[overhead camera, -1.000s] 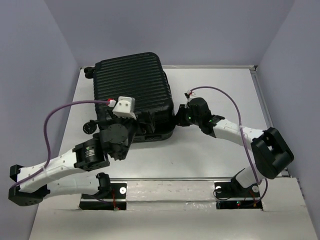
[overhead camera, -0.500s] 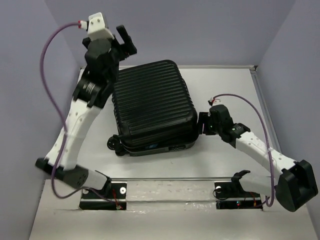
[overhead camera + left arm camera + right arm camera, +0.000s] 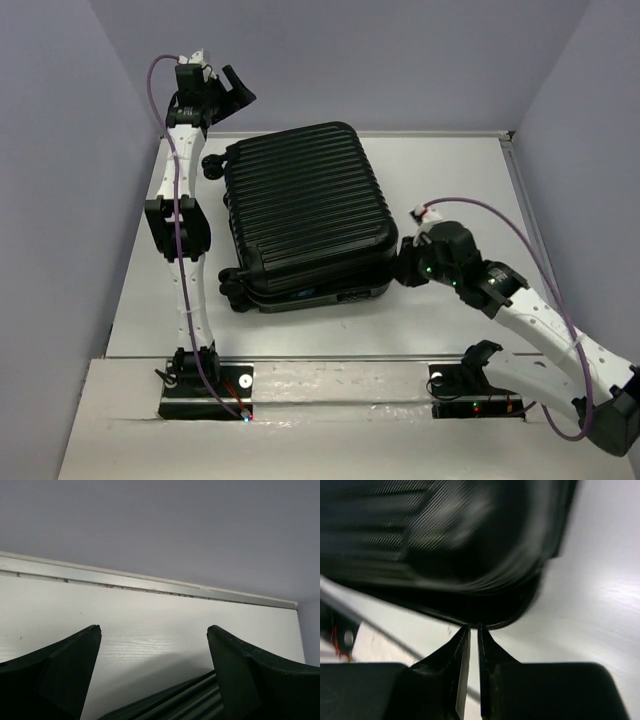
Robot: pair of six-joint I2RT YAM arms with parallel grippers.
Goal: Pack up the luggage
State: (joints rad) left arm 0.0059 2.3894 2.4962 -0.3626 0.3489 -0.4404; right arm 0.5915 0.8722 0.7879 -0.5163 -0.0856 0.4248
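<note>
**Right claw pinched at the luggage's lower-right corner, left claw wide and far off**

Right gripper (image 3: 470, 628) shows its two fingers drawn almost together, with only a thin slit between the tips. Nothing can be seen in that slit, and the view is too blurred to tell whether something thin is caught there. The tips sit right at the rounded corner of the luggage (image 3: 305, 205), at or just off the dark seam line under the shell. I cannot tell whether they touch it.

From above, the luggage lies flat with its lid down but not fully shut in the middle of the table (image 3: 450, 160), ribbed shell up. Its ribs run left to right across the frame. Caster wheels (image 3: 228, 286) show along its left edge, so the wheel end appears to face the left of the frame and the opposite end faces the right arm. The corner the claw meets is the lower right one, and from that claw the case lies to the upper left.

Left gripper (image 3: 230, 90) is spread wide and holds nothing. It is raised at the upper left of the frame, beyond the case's far-left corner and apart from it, looking along the far table edge.

My judgement is that the right arm is the nearer one by far. Any move along the seam would start from this corner and follow either the lower or the right edge.
</note>
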